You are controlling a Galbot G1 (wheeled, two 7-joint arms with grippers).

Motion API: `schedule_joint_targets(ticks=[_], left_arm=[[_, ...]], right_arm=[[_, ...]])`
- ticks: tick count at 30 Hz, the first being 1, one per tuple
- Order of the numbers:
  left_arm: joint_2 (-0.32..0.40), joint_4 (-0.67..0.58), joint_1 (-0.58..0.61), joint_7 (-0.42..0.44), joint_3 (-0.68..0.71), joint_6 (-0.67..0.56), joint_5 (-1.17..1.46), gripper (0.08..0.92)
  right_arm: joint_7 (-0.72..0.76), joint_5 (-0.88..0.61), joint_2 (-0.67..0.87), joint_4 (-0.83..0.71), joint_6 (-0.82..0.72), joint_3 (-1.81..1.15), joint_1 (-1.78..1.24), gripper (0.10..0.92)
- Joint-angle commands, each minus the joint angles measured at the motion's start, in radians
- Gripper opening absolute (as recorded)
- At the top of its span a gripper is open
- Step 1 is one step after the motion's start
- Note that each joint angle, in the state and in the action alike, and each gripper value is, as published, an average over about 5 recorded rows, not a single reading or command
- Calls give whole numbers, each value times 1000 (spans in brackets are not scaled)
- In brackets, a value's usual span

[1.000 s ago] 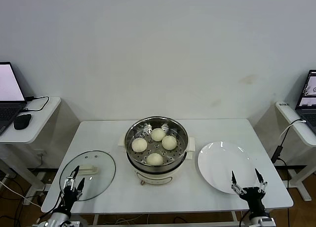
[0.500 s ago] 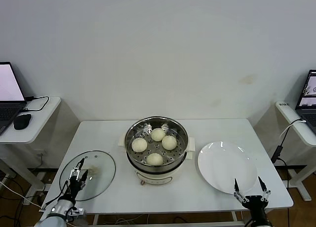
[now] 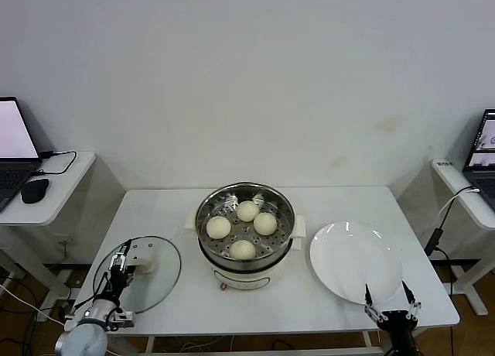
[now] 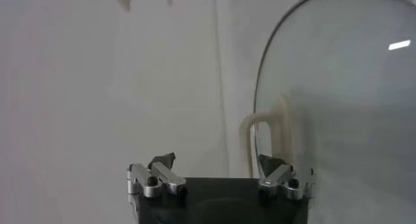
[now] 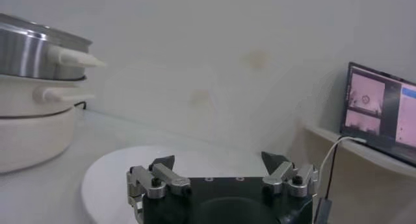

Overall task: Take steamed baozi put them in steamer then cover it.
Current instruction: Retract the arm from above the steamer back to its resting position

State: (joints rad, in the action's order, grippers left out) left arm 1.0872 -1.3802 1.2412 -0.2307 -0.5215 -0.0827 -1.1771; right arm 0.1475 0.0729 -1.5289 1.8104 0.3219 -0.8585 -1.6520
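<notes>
Several cream-white baozi (image 3: 247,210) lie on the perforated tray inside the shiny steamer (image 3: 244,263) at the table's centre. The glass cover (image 3: 155,282) lies flat on the table to the steamer's left, its cream handle (image 3: 142,265) pointing up. My left gripper (image 3: 121,265) is low over the cover, right beside that handle, open with nothing held. In the left wrist view the cover (image 4: 338,102) and its handle (image 4: 263,131) sit just ahead of one fingertip of the left gripper (image 4: 218,161). My right gripper (image 3: 384,298) hangs open at the front right, empty, as the right wrist view (image 5: 218,160) confirms.
A flat white plate (image 3: 348,251) lies to the steamer's right, just beyond my right gripper. The white table (image 3: 155,209) ends close behind both grippers. Side tables carry a laptop (image 3: 11,139) and mouse (image 3: 35,189) at left and a second laptop (image 3: 483,151) at right.
My left gripper has moved forward over the cover, up to its handle. My right gripper has drawn back off the plate's near rim toward the table's front edge.
</notes>
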Motion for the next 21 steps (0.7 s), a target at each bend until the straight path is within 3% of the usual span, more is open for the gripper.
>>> schedule_joint_targets(ticks=[1, 13, 21], left_arm=[[0, 45, -36, 7, 11, 0, 0, 735], [2, 50, -30, -1, 7, -9, 43, 389], [-5, -101, 34, 10, -33, -4, 57, 168]], right_arm=[[1, 4, -2, -3, 1, 1, -3, 823], [3, 10, -1, 0, 0, 7, -6, 823], [5, 29, 7, 0, 4, 22, -5, 823]])
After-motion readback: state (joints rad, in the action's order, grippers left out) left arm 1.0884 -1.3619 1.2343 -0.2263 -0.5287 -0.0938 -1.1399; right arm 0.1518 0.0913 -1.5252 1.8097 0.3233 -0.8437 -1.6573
